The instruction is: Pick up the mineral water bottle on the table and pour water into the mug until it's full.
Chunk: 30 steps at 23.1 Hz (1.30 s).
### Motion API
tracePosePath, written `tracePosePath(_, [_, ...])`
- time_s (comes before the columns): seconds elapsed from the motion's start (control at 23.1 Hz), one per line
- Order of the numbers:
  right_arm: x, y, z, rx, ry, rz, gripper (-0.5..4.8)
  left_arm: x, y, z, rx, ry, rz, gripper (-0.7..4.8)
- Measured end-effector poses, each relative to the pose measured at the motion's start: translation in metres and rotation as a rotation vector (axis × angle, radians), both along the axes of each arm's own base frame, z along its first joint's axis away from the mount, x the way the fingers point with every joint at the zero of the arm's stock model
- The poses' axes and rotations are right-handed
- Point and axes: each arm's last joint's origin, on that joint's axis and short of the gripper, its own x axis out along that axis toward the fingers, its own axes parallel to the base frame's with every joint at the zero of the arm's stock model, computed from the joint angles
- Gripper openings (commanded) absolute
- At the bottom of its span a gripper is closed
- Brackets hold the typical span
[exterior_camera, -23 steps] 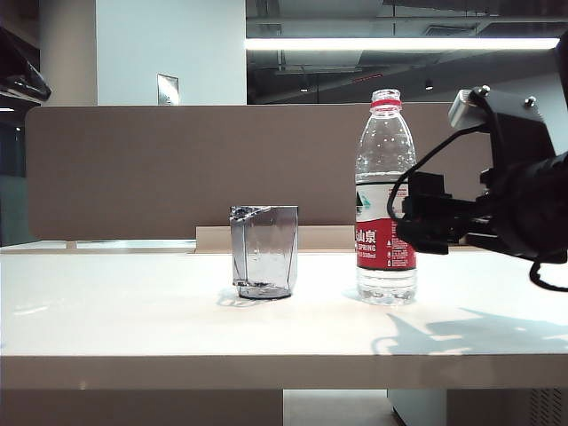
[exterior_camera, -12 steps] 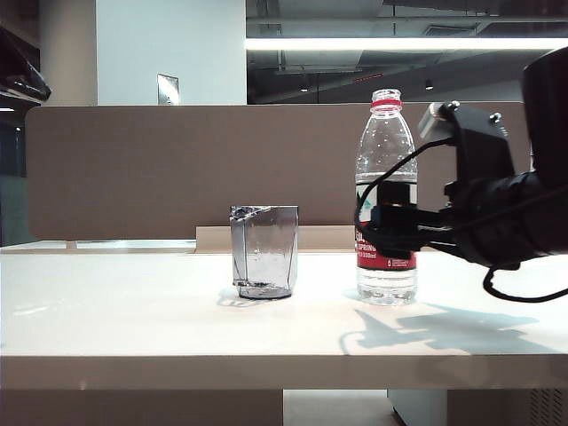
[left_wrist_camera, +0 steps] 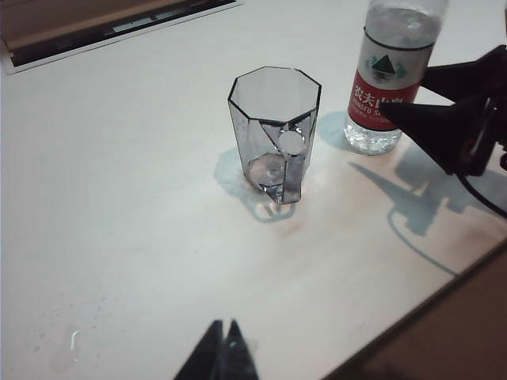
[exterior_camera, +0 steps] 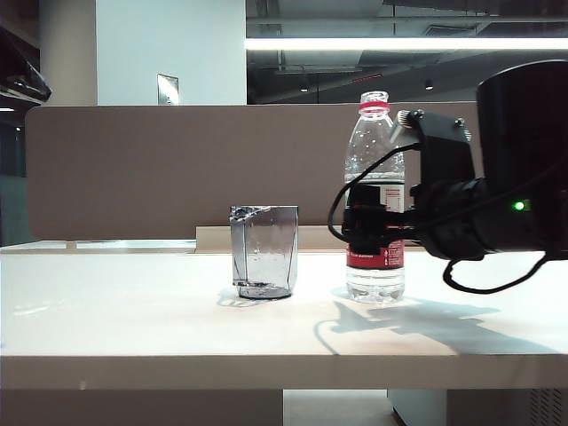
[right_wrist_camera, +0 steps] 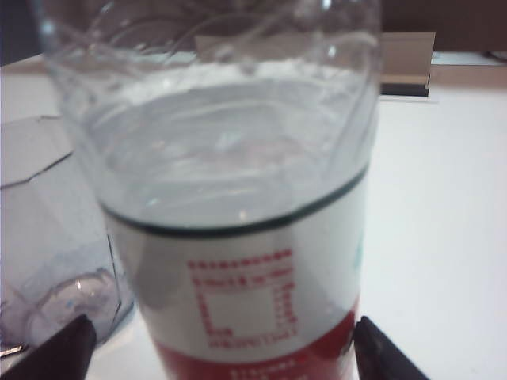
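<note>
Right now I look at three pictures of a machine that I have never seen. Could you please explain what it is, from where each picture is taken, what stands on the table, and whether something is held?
It is a robot with two arms; each ends in a two-finger hand with a small camera on the wrist. One picture comes from a camera facing the table. The other two come from the wrist cameras.

On the white table stand a grey faceted glass mug and a taller mineral water bottle, upright, no cap visible, water inside.

The right hand is level with the bottle's label. Its wrist picture shows a dark fingertip on each side of the bottle, the right one touching it: the hand is open, so nothing is held yet.

The left hand appears at the edge of its own wrist picture and of the table camera's picture, fingers together, away from both objects.
</note>
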Motion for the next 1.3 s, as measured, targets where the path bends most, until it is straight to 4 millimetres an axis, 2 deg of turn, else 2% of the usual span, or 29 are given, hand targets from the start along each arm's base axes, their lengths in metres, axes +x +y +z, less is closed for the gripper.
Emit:
tracePosePath(0.17, [0.013, 0.007, -0.002, 0.003, -0.011, -0.003, 4.45, 0.000, 0.000, 0.000, 0.000, 0.000, 0.000, -0.05])
tracePosePath(0.65, [0.029, 0.014, -0.014, -0.007, 0.002, -0.025, 4.44, 0.000, 0.000, 0.000, 0.000, 0.000, 0.000, -0.05])
tracePosePath(1.08, [0.039, 0.018, -0.008, 0.012, -0.035, -0.061, 4.38, 0.000, 0.000, 0.000, 0.000, -0.001, 0.000, -0.05])
tracePosePath(1.21, [0.039, 0.017, -0.008, 0.010, -0.036, -0.098, 4.07, 0.000, 0.000, 0.000, 0.000, 0.000, 0.000, -0.05])
tracePosePath(1.3, [0.040, 0.016, -0.008, 0.008, -0.037, -0.133, 4.07, 0.000, 0.000, 0.000, 0.000, -0.001, 0.000, -0.05])
